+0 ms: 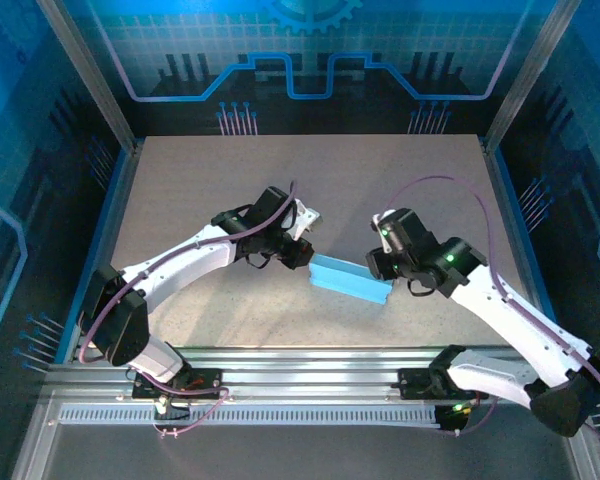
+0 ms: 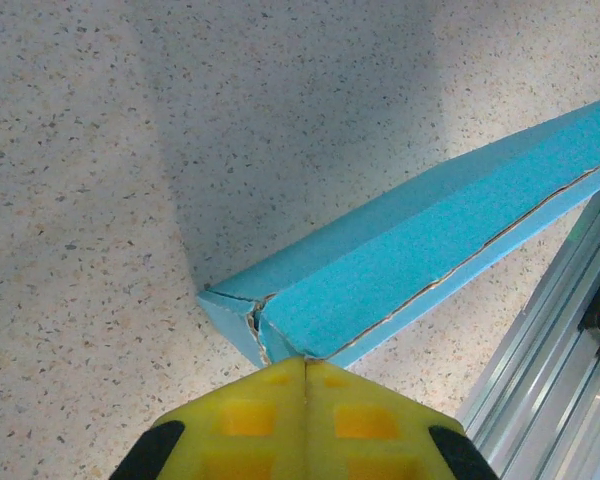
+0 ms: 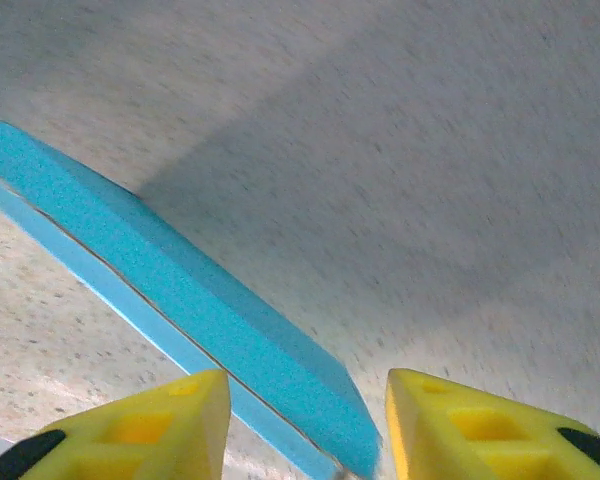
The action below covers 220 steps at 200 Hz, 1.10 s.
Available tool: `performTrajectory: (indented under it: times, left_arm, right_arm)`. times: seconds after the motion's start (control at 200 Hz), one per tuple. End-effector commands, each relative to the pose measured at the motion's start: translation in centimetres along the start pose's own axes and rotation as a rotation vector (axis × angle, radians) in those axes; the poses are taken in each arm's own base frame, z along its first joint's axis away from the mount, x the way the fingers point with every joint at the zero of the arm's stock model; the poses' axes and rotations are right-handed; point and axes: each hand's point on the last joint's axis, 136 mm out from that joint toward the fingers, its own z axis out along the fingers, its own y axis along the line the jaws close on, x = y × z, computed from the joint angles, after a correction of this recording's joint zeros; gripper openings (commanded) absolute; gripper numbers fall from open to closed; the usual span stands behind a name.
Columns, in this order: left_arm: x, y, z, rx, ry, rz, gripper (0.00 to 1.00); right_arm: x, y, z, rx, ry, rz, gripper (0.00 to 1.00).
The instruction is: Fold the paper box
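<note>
The left claw (image 2: 305, 380), pressed together, pinches with its tip one end corner of the paper box (image 2: 430, 250). The box is held up above the table (image 2: 100, 150) between the two arms, nearly closed, with one seam slightly open. The right claw (image 3: 305, 378) stands spread around the other end; I judge the last closing is in hand, and it next needs a gentle squeeze there.

paper box (image 1: 348, 279) between left tool (image 2: 305, 366), right tool (image 3: 308, 386)
</note>
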Motion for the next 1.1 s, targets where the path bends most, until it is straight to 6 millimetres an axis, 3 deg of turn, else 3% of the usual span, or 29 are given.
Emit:
performTrajectory:
  times: [0.0,0.14,0.235,0.721,1.096]
  left_arm:
    - [0.5,0.0,-0.2,-0.019,0.041,-0.022,0.00]
    - [0.5,0.1,-0.4,-0.027,0.043,-0.024,0.00]
    - [0.5,0.0,-0.4,-0.025,0.045,-0.023,0.00]
    - [0.5,0.0,-0.1,-0.024,0.058,-0.023,0.00]
    - [0.5,0.0,-0.3,-0.025,0.055,-0.019,0.00]
  right_arm:
    - [4.0,-3.0,-0.4,0.130,0.121,0.139,0.42]
    - [6.2,-4.5,-1.1,0.189,0.181,0.219,0.38]
    - [6.8,-4.4,-0.8,0.168,0.197,0.244,0.36]
    - [4.8,-2.2,1.2,0.007,0.132,0.260,0.30]
    - [4.2,-2.7,2.3,0.006,0.108,0.273,0.25]
